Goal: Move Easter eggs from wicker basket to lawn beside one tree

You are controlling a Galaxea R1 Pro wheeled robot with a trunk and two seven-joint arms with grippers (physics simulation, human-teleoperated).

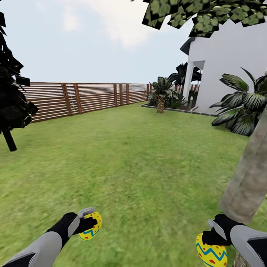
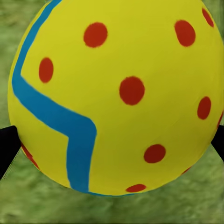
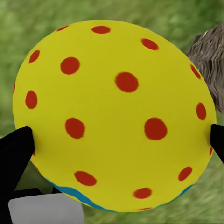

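Observation:
Each of my grippers holds a yellow Easter egg with red dots and a blue zigzag band. The left gripper (image 1: 89, 224) is shut on one egg (image 1: 91, 226) at the lower left, above the lawn (image 1: 133, 163). Up close, that egg (image 2: 116, 93) sits between two black fingertips (image 2: 7, 149). The right gripper (image 1: 209, 237) is shut on another egg (image 1: 211, 254) at the lower right, close beside the thick grey-brown trunk of the tree (image 1: 250, 174). The right wrist view shows this egg (image 3: 114, 114) with the wicker basket just behind it. The wicker basket is partly in view.
A brown slatted fence (image 1: 81, 98) runs along the far left. The white house (image 1: 230, 70) stands at the back right with broad-leaved plants (image 1: 241, 105) and a small palm (image 1: 161, 94). A dark narrow tree (image 1: 11, 100) stands at the left edge. Open grass lies ahead.

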